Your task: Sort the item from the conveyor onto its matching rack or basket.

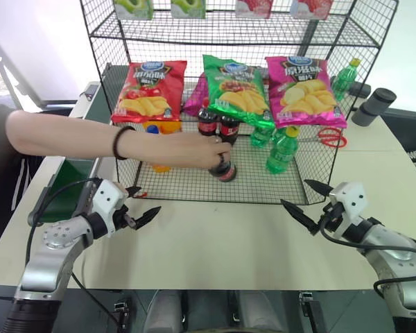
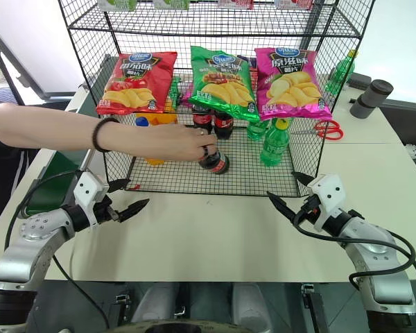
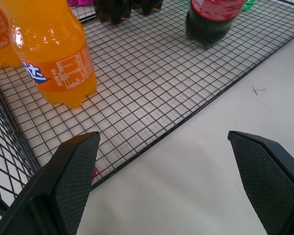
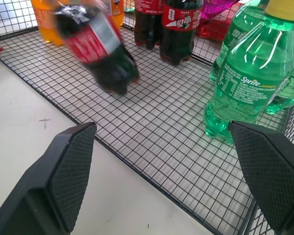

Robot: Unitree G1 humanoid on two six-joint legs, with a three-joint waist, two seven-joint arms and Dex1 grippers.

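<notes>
The item, a cola bottle (image 1: 227, 170) with a red label, leans tilted on the flat mesh bottom tier of the black wire rack (image 1: 187, 186). A person's hand (image 1: 206, 150) grips it near the top. Its base also shows in the right wrist view as the cola bottle (image 4: 104, 54). My left gripper (image 1: 144, 201) hangs open over the white table, just outside the rack's front left corner. My right gripper (image 1: 298, 194) is open near the front right corner. Both hold nothing. The conveyor (image 1: 71, 186), with its dark green belt, runs along the table's left side.
Two more cola bottles (image 1: 218, 127) stand behind the hand, an orange-soda bottle (image 3: 54, 58) at the left, and green Sprite bottles (image 4: 250, 78) at the right. Three chip bags (image 1: 237, 89) hang above. Red scissors (image 1: 331, 137) and a grey cylinder (image 1: 374, 105) lie right of the rack.
</notes>
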